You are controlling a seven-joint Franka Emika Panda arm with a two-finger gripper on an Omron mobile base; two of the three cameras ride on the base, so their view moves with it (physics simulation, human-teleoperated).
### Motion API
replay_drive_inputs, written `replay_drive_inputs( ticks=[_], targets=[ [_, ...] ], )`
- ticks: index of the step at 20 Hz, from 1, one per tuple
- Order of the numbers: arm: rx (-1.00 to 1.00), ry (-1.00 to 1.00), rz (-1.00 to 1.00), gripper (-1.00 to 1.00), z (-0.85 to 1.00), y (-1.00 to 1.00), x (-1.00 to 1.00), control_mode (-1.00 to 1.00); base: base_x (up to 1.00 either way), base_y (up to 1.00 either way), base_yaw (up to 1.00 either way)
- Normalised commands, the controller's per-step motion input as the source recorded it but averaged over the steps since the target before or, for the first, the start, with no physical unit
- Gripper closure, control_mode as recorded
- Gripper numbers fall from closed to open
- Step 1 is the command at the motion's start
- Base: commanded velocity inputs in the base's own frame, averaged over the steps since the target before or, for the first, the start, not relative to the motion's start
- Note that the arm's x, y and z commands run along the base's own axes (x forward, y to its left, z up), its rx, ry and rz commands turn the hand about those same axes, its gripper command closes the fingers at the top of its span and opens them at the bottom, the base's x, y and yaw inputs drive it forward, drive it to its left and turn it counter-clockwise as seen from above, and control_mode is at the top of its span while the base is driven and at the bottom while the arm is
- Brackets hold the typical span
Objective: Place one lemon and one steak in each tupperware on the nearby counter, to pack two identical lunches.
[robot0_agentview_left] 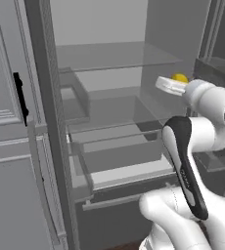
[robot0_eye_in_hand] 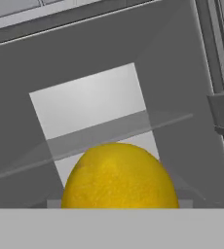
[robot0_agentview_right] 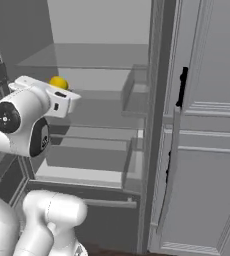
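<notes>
At the centre of both base views stands the open grey refrigerator (robot0_agentview_left: 109, 122) with clear glass shelves. One round yellow lemon (robot0_eye_in_hand: 119, 177) sits at the hand view's bottom centre, held in the gripper's jaws.

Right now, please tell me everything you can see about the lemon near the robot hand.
The lemon is a round, bright yellow-orange fruit with a slightly dimpled, matte skin, whole and unmarked. It is held up in front of the open fridge, at the end of the gripper, which hides its lower part in both base views. The fingers hold it.
</notes>
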Motion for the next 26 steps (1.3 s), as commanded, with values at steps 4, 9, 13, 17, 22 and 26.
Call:
replay_drive_inputs(
  ticks=[4,9,13,17,22,26],
  targets=[
    [0.00,0.00,0.00,1.00,0.00,0.00,0.00,1.00,-1.00,0.00,0.00],
    [0.00,0.00,0.00,1.00,0.00,0.00,0.00,1.00,-1.00,0.00,0.01],
    [0.00,0.00,0.00,1.00,0.00,0.00,0.00,1.00,-1.00,0.00,0.00],
    [0.00,0.00,0.00,1.00,0.00,0.00,0.00,1.00,-0.44,0.00,-0.58],
    [0.00,0.00,0.00,1.00,0.00,0.00,0.00,1.00,-0.06,0.00,-0.96],
    [0.00,0.00,0.00,1.00,0.00,0.00,0.00,1.00,-0.05,0.00,-0.95]
  ],
)
